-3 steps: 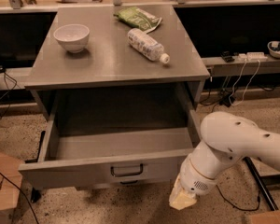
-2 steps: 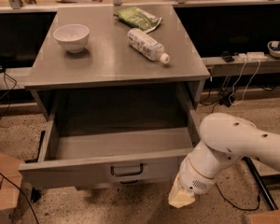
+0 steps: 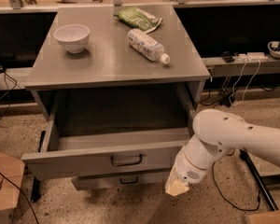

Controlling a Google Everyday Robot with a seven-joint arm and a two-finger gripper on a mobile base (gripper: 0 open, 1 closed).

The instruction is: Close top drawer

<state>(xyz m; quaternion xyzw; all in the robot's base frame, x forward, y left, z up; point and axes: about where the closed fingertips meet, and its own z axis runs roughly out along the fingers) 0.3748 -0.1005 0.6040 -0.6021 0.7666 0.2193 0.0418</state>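
The top drawer (image 3: 79,160) of the grey cabinet is pulled far out and its inside is empty. Its dark loop handle (image 3: 126,161) sits at the front centre. A lower drawer front (image 3: 123,179) with a matching handle shows beneath it. My white arm comes in from the right, and my gripper (image 3: 177,187) hangs low beside the right end of the open drawer's front, its pale tip pointing down toward the floor.
On the cabinet top (image 3: 107,64) are a white bowl (image 3: 72,37), a plastic bottle (image 3: 147,45) on its side and a green bag (image 3: 139,17). A wooden box (image 3: 2,185) stands at lower left. Cables (image 3: 233,87) and a black stand leg (image 3: 257,180) lie at right.
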